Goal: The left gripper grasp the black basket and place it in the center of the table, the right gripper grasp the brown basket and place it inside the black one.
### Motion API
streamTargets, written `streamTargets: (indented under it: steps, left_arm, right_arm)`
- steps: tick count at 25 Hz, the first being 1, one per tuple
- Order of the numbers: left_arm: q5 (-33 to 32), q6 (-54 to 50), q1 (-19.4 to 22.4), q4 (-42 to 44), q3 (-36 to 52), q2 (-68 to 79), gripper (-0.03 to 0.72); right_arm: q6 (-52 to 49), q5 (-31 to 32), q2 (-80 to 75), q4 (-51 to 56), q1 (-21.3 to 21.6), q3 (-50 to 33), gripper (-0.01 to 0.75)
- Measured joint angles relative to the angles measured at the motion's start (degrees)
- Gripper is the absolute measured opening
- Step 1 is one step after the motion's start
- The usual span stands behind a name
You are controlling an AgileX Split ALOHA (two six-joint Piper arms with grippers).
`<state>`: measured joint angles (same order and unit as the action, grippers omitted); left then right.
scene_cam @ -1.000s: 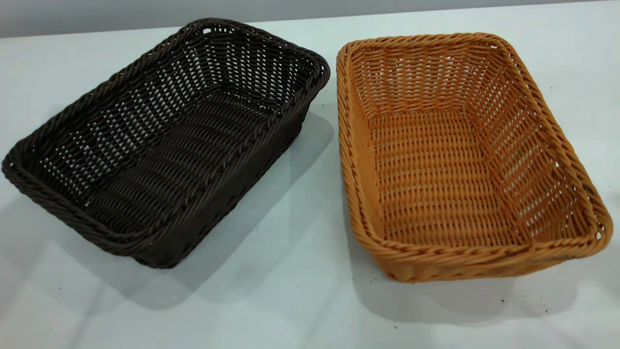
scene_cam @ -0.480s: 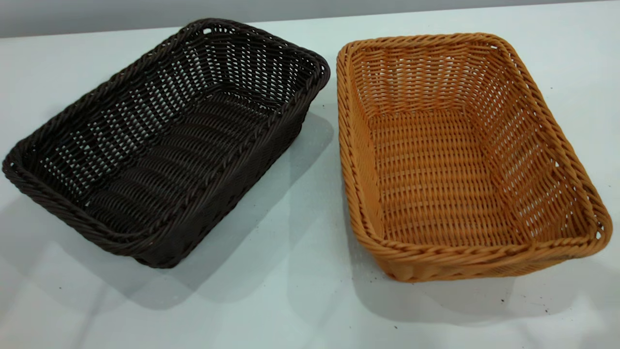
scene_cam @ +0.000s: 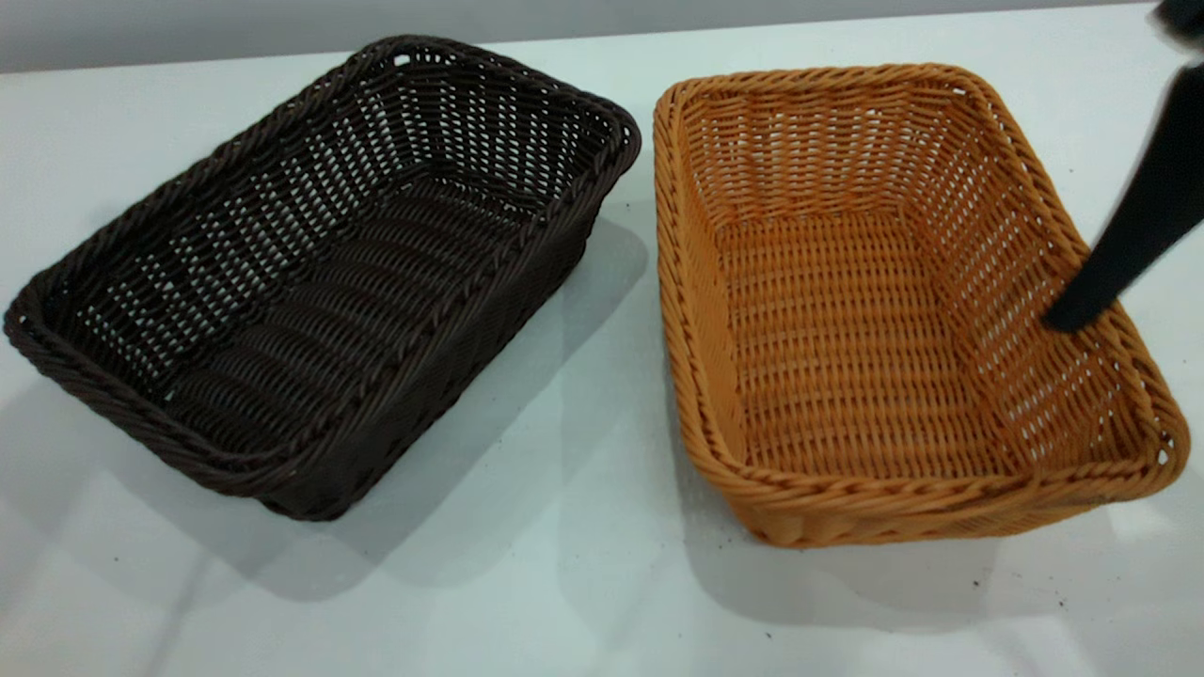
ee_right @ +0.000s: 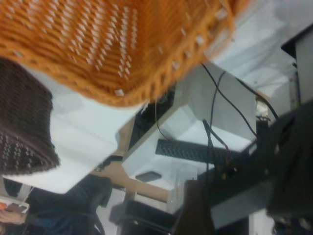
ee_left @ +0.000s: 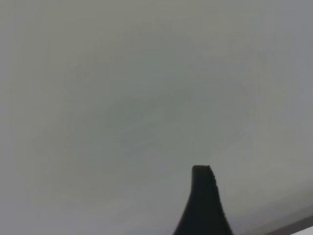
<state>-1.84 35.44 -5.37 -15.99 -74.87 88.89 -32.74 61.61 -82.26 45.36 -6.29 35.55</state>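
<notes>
Right end effector (scene_cam: 1072, 318) over brown basket (scene_cam: 847, 357) rim, finger state unclear; white table (scene_cam: 564, 564).

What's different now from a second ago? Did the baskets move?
The right gripper has come in from the right edge, and its dark finger now reaches down over the right rim of the brown basket. It does not look to have hold of it. Both this and the black basket stayed put on the table.
</notes>
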Motion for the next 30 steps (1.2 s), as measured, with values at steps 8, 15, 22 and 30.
streamTargets:
  steps: [8,15,22,30]
  left_arm:
    - [0.01,0.00,0.00,0.00,0.07,0.00,0.472]
    - [-0.28,0.00,0.00,0.00,0.10,0.00,0.472]
    - [-0.28,-0.03,0.00,0.00,0.10,0.00,0.472]
    - [-0.23,-0.03,0.00,0.00,0.17,0.00,0.472]
  right_arm:
    - [8.61,-5.07,-10.03,6.66,-2.36,0.05,0.525]
    - [13.47,-5.58,-16.33,8.33,-2.36,0.33,0.525]
    - [15.69,-9.62,-18.43,8.33,-2.36,0.33,0.525]
    - [18.29,-12.84,-21.99,9.30,-2.36,0.33,0.525]
